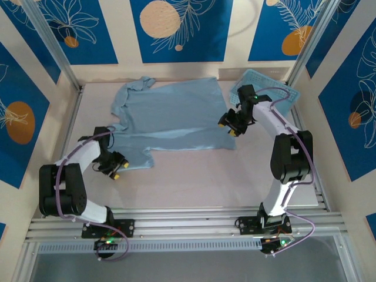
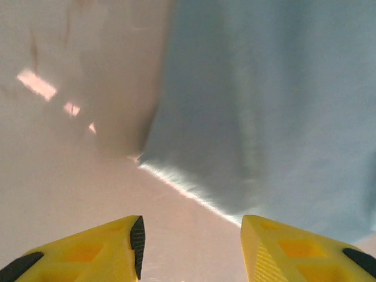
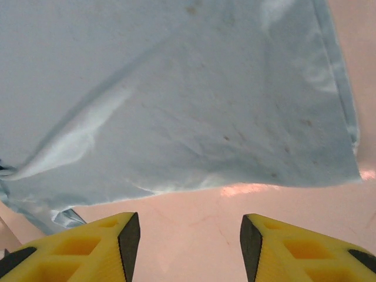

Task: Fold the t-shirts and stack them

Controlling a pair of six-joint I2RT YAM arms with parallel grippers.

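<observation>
One light blue t-shirt (image 1: 170, 114) lies spread across the far half of the table, collar toward the far left. My left gripper (image 1: 119, 167) is at its near left corner, open. In the left wrist view that gripper (image 2: 192, 247) has bare table between its yellow fingers, and the shirt's edge (image 2: 276, 106) runs just ahead of them. My right gripper (image 1: 231, 127) hovers over the shirt's right edge, open. Seen from the right wrist, its jaws (image 3: 191, 247) frame bare table, with the wrinkled cloth (image 3: 188, 94) lying just beyond.
A light blue lattice basket (image 1: 254, 77) stands at the far right corner behind the right arm. Bare table (image 1: 194, 176) stretches between the shirt and the arm bases. Metal frame posts and patterned walls enclose the table.
</observation>
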